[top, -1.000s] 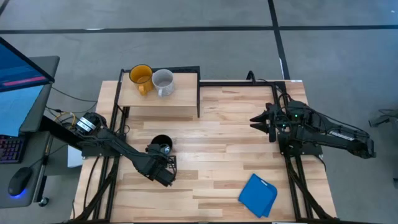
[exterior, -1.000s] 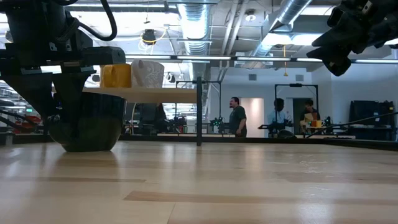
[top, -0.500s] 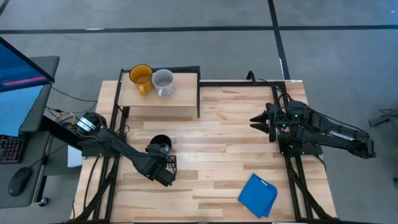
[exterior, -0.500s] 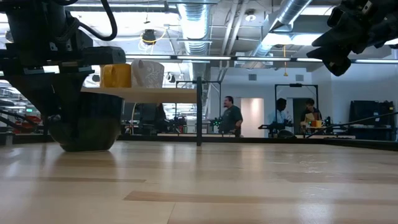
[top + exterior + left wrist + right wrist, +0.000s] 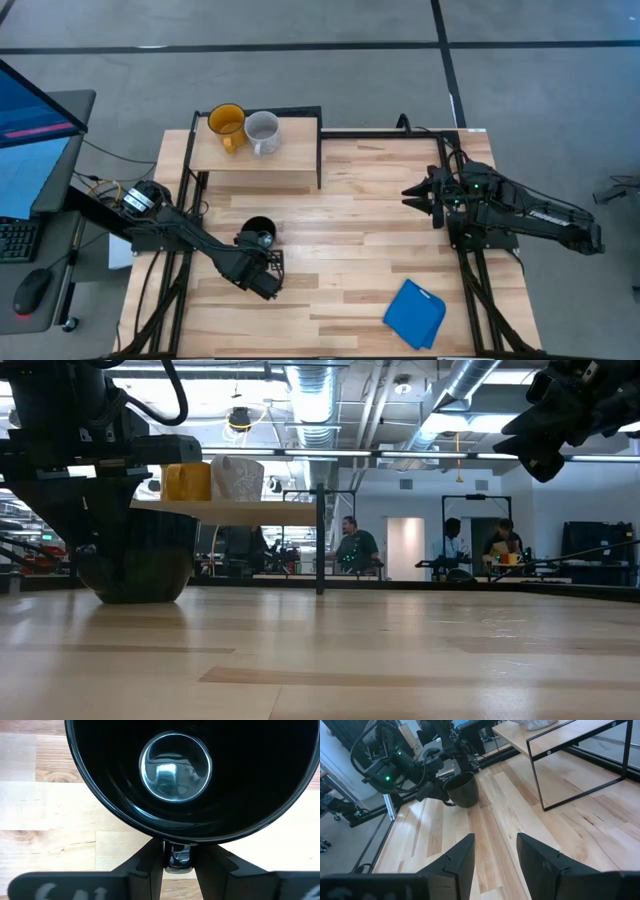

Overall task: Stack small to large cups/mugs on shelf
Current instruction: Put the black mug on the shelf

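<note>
Planks of pale wood make up the counter point(image 5: 360, 240), which stands on a grey floor crossed by dark lines. Beyond its far edge the low view looks into a large hall with exposed ducts overhead, and three people point(image 5: 352, 547) stand there in the distance.

One shelf point(image 5: 255, 152), light wood on a black frame, occupies the counter's far left corner. Three mugs are in view. Two sit side by side on the shelf: the yellow-orange mug point(image 5: 226, 123) and, just beside it, the grey-white mug point(image 5: 262, 131). The black mug point(image 5: 258, 230) rests on the counter in front of the shelf, with the left gripper point(image 5: 177, 861) pinching its handle. One blue cloth point(image 5: 415, 313) lies near the front right corner.

Of the two arms, the right one waits over the right side, its right gripper point(image 5: 495, 851) spread and holding nothing.
</note>
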{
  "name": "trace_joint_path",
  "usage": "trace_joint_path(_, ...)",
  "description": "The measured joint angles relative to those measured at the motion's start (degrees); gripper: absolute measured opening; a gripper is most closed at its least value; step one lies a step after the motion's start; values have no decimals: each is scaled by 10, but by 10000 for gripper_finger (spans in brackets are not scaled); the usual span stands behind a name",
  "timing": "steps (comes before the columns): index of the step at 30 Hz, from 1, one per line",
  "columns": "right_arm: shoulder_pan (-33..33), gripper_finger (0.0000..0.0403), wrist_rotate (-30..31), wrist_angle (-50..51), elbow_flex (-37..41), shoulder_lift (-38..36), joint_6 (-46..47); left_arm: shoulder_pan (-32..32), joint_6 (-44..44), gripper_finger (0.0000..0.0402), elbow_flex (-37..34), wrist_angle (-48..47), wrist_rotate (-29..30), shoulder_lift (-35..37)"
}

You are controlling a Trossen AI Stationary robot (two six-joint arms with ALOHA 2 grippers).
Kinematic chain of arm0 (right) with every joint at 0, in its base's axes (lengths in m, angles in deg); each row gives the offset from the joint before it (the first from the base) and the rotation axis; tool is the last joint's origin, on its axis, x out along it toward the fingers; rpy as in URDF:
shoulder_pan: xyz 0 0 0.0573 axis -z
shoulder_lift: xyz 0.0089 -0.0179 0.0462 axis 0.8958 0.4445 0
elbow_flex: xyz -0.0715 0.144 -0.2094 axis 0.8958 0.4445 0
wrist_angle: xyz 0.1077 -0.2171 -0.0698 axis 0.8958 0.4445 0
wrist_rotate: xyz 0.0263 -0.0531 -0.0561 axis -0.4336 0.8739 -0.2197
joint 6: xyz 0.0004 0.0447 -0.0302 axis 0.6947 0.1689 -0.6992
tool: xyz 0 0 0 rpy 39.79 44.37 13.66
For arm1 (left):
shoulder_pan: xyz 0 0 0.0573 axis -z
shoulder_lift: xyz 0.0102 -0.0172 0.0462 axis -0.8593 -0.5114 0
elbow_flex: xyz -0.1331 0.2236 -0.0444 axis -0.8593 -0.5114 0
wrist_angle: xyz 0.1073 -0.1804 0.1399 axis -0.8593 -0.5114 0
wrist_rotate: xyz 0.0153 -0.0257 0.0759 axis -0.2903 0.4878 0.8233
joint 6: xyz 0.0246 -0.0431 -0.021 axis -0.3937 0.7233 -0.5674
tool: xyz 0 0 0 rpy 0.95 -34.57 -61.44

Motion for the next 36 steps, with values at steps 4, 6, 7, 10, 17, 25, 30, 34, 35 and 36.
trace_joint_path(4,0,169,0,0,0,0,0,0,0,80,0,0,0,0)
trace_joint_path(6,0,169,0,0,0,0,0,0,0,78,0,0,0,0)
trace_joint_path(7,0,169,0,0,0,0,0,0,0,78,0,0,0,0)
trace_joint_path(10,0,169,0,0,0,0,0,0,0,79,0,0,0,0)
trace_joint_path(17,0,169,0,0,0,0,0,0,0,77,0,0,0,0)
trace_joint_path(25,0,169,0,0,0,0,0,0,0,78,0,0,0,0)
trace_joint_path(30,0,169,0,0,0,0,0,0,-8,78,0,0,0,0)
trace_joint_path(34,0,169,0,0,0,0,0,0,-47,78,0,0,0,0)
trace_joint_path(35,0,169,0,0,0,0,0,0,-55,78,0,0,0,0)
trace_joint_path(36,0,169,0,0,0,0,0,0,-60,78,0,0,0,0)
